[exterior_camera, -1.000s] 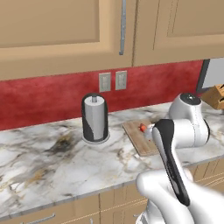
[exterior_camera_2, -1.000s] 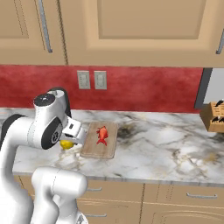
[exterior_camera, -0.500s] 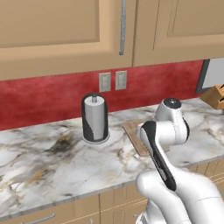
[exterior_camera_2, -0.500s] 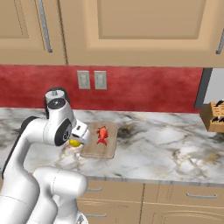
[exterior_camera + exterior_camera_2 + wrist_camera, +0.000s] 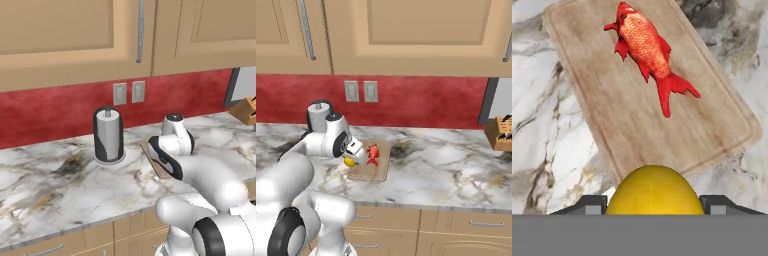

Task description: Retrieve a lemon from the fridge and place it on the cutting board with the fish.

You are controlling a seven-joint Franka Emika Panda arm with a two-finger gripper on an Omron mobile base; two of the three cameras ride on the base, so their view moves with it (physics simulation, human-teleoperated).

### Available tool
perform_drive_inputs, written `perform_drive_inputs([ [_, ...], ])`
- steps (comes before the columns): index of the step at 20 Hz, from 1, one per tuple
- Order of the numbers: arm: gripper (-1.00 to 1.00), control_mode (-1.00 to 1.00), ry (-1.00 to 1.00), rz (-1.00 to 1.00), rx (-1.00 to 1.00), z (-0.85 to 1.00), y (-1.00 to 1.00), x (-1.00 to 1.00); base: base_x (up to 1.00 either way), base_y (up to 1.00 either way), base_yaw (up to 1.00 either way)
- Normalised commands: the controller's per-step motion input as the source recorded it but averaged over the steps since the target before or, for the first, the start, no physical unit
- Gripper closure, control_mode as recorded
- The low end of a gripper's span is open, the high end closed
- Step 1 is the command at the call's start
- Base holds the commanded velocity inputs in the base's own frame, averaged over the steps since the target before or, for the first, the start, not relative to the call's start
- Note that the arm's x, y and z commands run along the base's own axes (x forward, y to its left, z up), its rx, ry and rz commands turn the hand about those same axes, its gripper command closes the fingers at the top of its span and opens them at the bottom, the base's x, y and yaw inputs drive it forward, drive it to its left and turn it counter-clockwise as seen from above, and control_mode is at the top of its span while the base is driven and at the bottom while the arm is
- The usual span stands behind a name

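The tool (image 5: 352, 159), closed on the lemon (image 5: 654, 191), hovers at the cutting board's near left corner, needing to move further in over the board before lowering and release.

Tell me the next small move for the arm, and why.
Probably carry the lemon a little further in over the bare wood of the cutting board, then lower it and let go. The fingers hold the lemon over the board's near edge, and the fish lies toward the far end, so the open wood between them looks free for it.

Yellow lemon (image 5: 654, 191), red-orange fish (image 5: 647, 50), light-brown cutting board (image 5: 627, 125).
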Motion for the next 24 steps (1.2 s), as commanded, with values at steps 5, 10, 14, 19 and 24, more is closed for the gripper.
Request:
perform_drive_inputs([
  [5,1.00,-1.00,0.04,0.00,0.03,-0.22,0.00,0.68,0.00,0.00,0.00],
  [10,1.00,-1.00,0.02,0.00,0.02,-0.37,-0.01,0.45,0.00,0.00,0.00],
  [14,1.00,-1.00,0.08,-0.04,0.00,-0.45,0.00,0.03,0.00,0.00,0.00],
  [19,1.00,-1.00,0.02,-0.06,0.00,-0.36,-0.09,0.09,0.00,0.00,0.00],
  [24,1.00,-1.00,0.00,-0.02,0.00,-0.14,-0.11,0.08,0.00,0.00,0.00],
])
